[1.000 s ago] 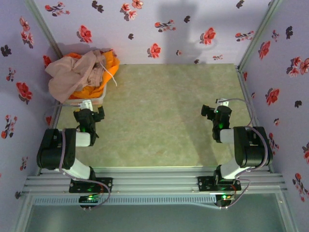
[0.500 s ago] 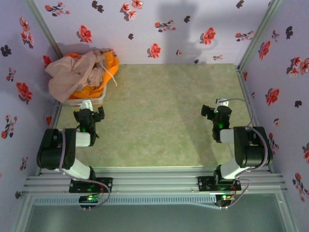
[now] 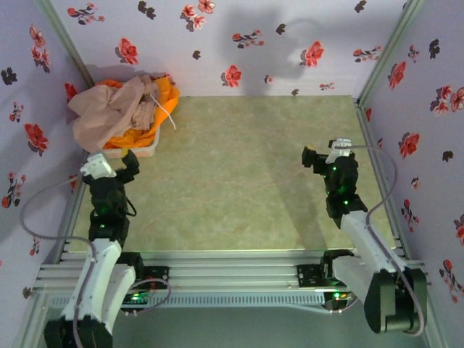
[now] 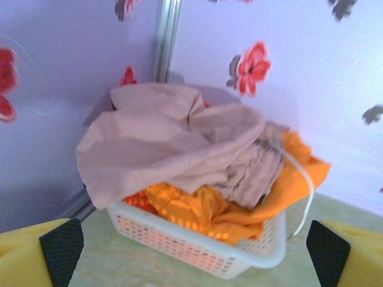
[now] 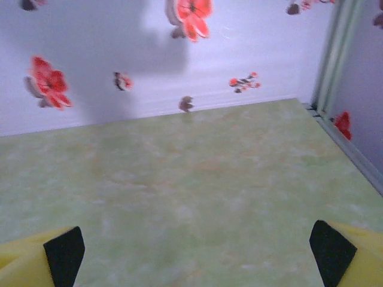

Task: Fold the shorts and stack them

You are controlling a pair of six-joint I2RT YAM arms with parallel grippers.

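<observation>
Shorts heaped in the basket, far left corner; nothing held yet.
My left fingers stand wide apart facing the heap; my right fingers gape over the worktop on the right. The pink-beige pair drapes limp over the orange ones: light, soft, likely to sag and drag the others along. I'd pinch the pink waistband by the white drawstring, lifting slowly.

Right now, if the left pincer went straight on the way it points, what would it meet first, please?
Probably the white mesh basket, or the pink-beige shorts heaped over it; depth is hard to judge. The open left pincer faces that pile.
</observation>
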